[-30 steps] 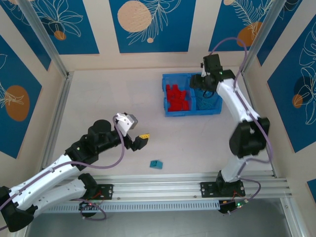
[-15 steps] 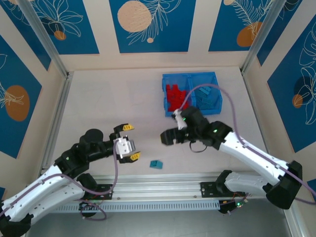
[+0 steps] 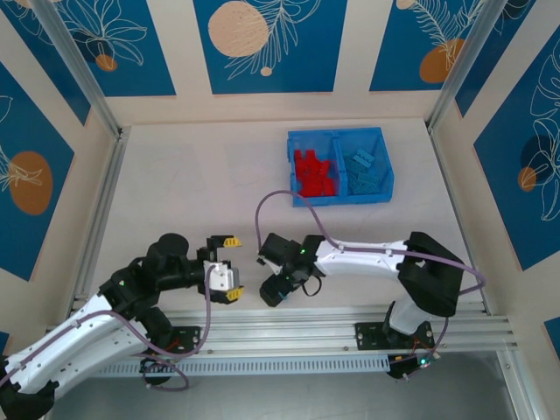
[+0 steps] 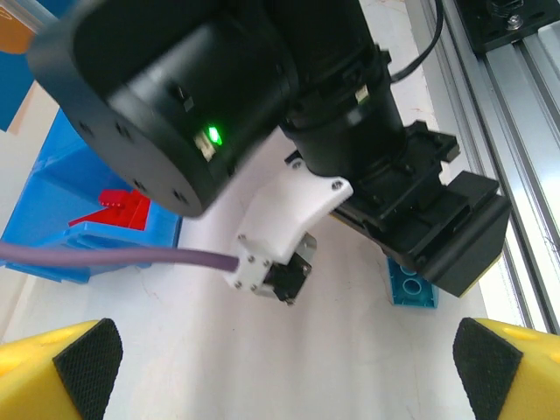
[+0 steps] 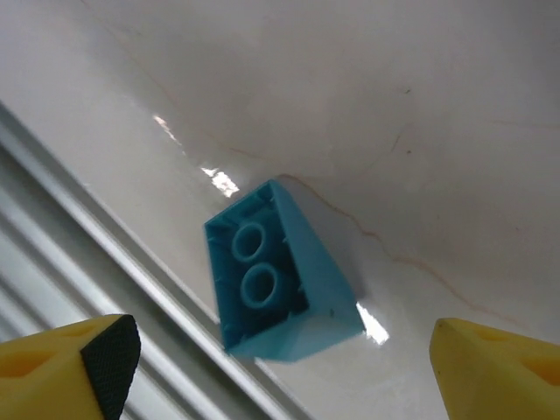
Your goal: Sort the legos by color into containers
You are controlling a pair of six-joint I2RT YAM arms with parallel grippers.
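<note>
Directly under right pincer (image 5: pixel 284 372): blue lego (image 5: pixel 282 278)

Red beside blue
A shallow translucent blue plastic bin (image 3: pixel 339 199) holds bright red plastic bricks (image 3: pixel 313 173) in its left half, light blue bricks (image 3: pixel 366 168) in its right; behind it, deep-blue wall panels (image 3: pixel 269 44) carry white leaf outlines and peach discs.
</note>
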